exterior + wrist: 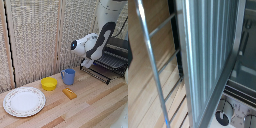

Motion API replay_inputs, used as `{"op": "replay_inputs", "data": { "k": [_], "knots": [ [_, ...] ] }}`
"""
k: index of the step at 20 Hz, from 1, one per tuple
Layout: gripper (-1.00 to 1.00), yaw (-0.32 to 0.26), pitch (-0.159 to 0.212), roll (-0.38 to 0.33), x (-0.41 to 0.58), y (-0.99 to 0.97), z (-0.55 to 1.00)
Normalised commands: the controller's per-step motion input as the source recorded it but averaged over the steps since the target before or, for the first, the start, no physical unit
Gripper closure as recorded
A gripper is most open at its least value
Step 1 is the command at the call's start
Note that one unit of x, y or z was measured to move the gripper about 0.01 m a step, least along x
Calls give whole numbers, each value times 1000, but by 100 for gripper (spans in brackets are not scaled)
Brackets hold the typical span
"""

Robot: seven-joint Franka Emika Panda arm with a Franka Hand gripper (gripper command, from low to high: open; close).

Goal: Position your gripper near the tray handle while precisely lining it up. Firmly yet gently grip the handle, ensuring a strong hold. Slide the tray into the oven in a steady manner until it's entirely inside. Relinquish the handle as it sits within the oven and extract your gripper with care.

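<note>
On the wooden counter [95, 107] there is one round white plate [24, 101] near the front corner on the exterior view's left, one yellow bowl [49, 83], one blue mug [68, 76] and one small orange block [69, 93]. One oven [116, 52] stands at the edge on the exterior view's right, with one wire tray [100, 71] sticking out. One robot arm [95, 42] reaches over it.

Exterior view looks across the light wooden table [95, 107] from slightly above, mid-distance, facing the woven wall. Wrist view sits very close over the dark wire rack tray [210, 50]. Both share that tray [107, 62].
</note>
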Motion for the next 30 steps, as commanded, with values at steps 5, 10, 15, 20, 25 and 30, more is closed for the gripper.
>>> {"op": "replay_inputs", "data": {
  "k": [5,10,15,20,25,30],
  "knots": [
    [100,20,23,-127,-105,-126,0],
    [100,10,2,-191,-160,0,26],
    [100,0,0,-224,-283,0,102],
    [100,140,6,-47,-205,-314,308],
    [100,105,3,63,-21,-669,608],
    [100,-27,0,103,17,-754,732]
  ]
}}
